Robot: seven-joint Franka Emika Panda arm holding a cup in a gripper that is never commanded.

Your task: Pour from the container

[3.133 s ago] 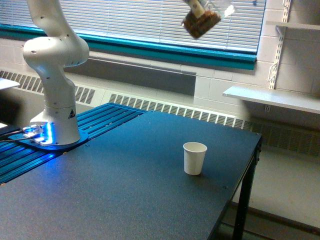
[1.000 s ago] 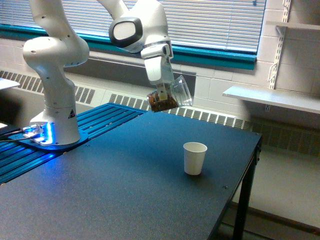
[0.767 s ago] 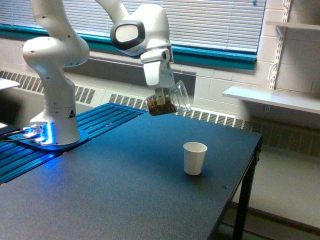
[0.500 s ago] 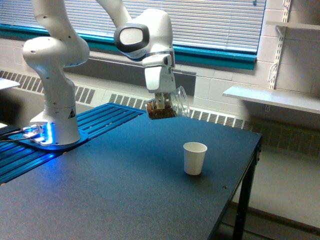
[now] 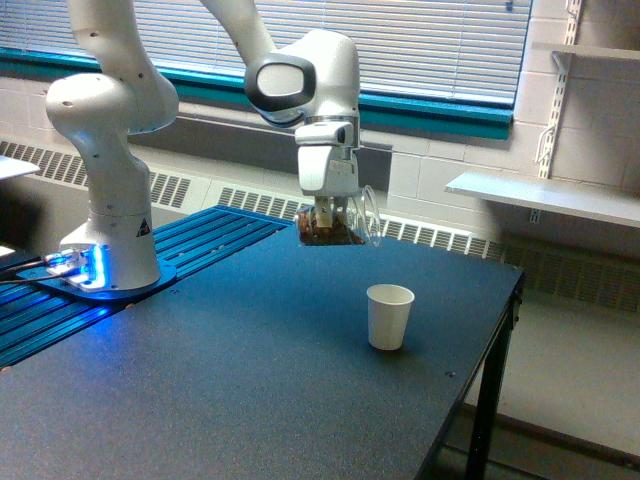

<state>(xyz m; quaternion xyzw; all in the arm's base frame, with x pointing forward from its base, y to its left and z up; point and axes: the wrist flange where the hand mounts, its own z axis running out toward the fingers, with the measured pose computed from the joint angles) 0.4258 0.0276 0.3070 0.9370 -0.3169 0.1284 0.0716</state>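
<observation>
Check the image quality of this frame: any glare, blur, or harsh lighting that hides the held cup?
Exterior view: soft and slightly grainy overall. The clear cup in the gripper is low in contrast, its rim hard to trace against the wall. Bright window blinds wash out the top; blue light glows at the arm base. The paper cup reads clearly.
</observation>
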